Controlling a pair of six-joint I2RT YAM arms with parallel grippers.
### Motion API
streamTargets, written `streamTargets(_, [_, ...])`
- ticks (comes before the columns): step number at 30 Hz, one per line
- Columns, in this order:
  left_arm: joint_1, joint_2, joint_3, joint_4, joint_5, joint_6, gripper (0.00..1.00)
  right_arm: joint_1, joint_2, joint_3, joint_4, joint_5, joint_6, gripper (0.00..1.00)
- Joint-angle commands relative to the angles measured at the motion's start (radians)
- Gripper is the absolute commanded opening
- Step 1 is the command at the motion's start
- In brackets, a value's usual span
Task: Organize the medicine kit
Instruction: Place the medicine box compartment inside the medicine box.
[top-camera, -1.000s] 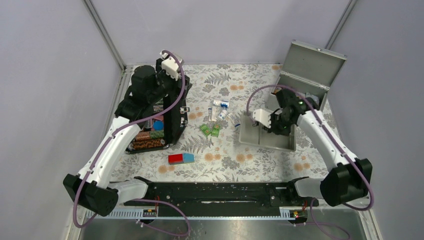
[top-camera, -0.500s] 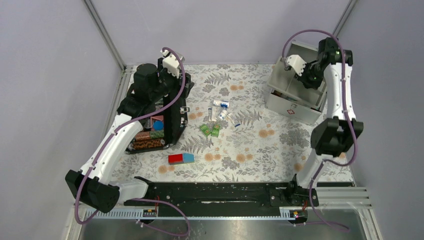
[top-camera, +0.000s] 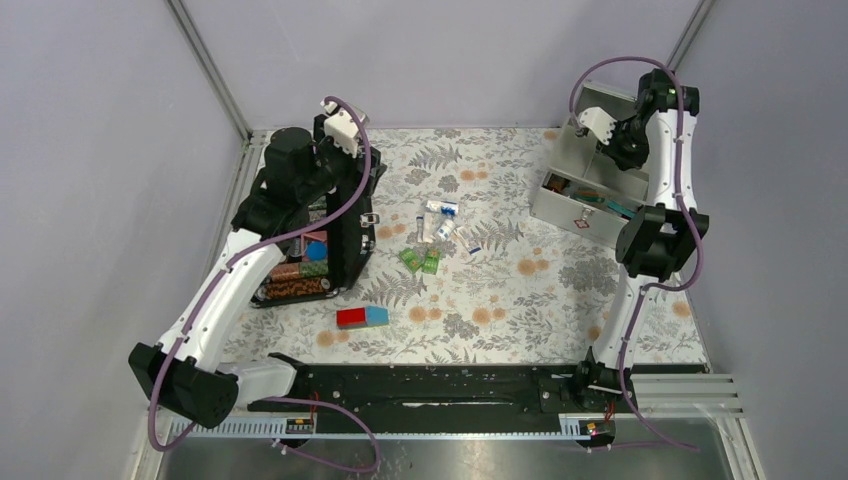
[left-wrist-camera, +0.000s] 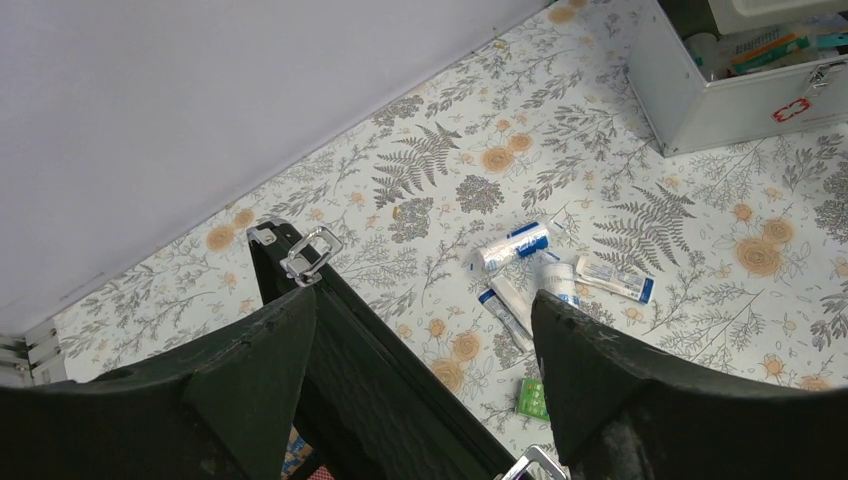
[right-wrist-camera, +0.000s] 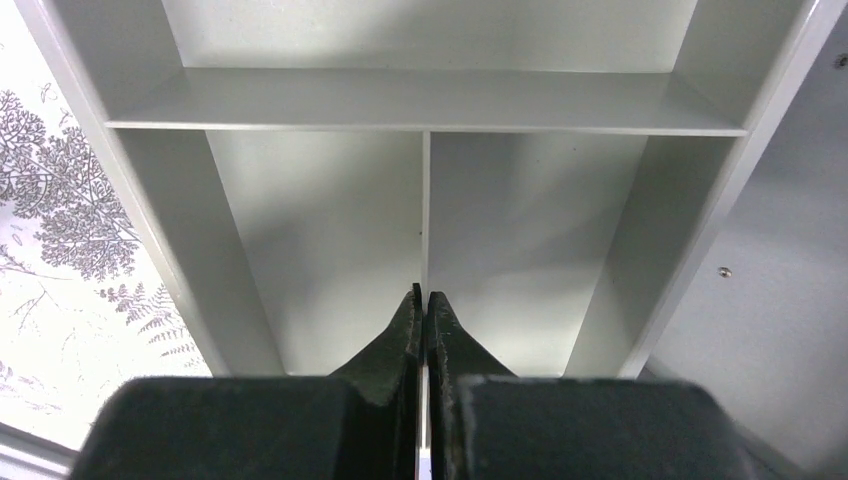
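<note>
While the medicine kit (top-camera: 578, 214) sits open at 2 o'clock on the table (top-camera: 520, 330), lid raised toward the back wall, the inner tray (right-wrist-camera: 300, 220) is held up over it by the right gripper (right-wrist-camera: 422, 298). Its fingers are seen pressed together on the tray's centre divider, and a thin strip of grey plate shows between them. The tray's compartments are seen bare. A few items lie in the box below, too small to be named.

The left gripper (left-wrist-camera: 422, 310) is poised at 10 o'clock above the black case (top-camera: 320, 250), jaws spread wide, nothing held. The case's upright edge lies between the fingers; contact cannot be told.

Loose stock is spread mid-table: tubes (top-camera: 437, 218) at centre, green packets (top-camera: 421, 260) just at their 6 o'clock, and a red-and-blue box (top-camera: 362, 317) at 7 o'clock, nearer the arm bases.

Step judged in hand: the tray is being handled clear of the box or reseated; which cannot be told. An early stage is judged, since the loose items are not yet packed. For the next move, the tray needs to be set down level and released only once supported. After that, the tubes are to be fetched.
</note>
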Motion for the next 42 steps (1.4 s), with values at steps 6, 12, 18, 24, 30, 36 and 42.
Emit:
streamTargets(6, [0.008,-0.032,0.033,0.025,-0.002,0.012,0.78,-0.001,0.011,-0.073,0.022,0.067,-0.022,0.00])
streamTargets(12, [0.007,-0.033,0.029,0.024,0.000,0.010,0.78,-0.002,0.021,-0.122,0.020,0.087,-0.035,0.00])
streamTargets(18, [0.007,-0.037,0.027,0.022,0.001,0.009,0.78,-0.002,0.042,-0.123,0.020,0.103,-0.040,0.00])
streamTargets(24, [0.008,-0.034,0.033,0.015,0.009,0.009,0.78,-0.002,0.071,-0.119,0.019,0.119,-0.038,0.00])
streamTargets(30, [0.007,-0.032,0.037,0.014,0.015,0.009,0.78,-0.002,0.092,-0.113,0.024,0.096,-0.021,0.00])
streamTargets(36, [0.007,-0.030,0.043,0.009,0.019,0.009,0.78,-0.002,0.118,-0.095,0.025,0.074,0.004,0.00])
streamTargets(42, [0.007,-0.028,0.049,-0.001,0.022,0.012,0.78,-0.002,0.152,-0.036,0.025,0.059,0.032,0.00])
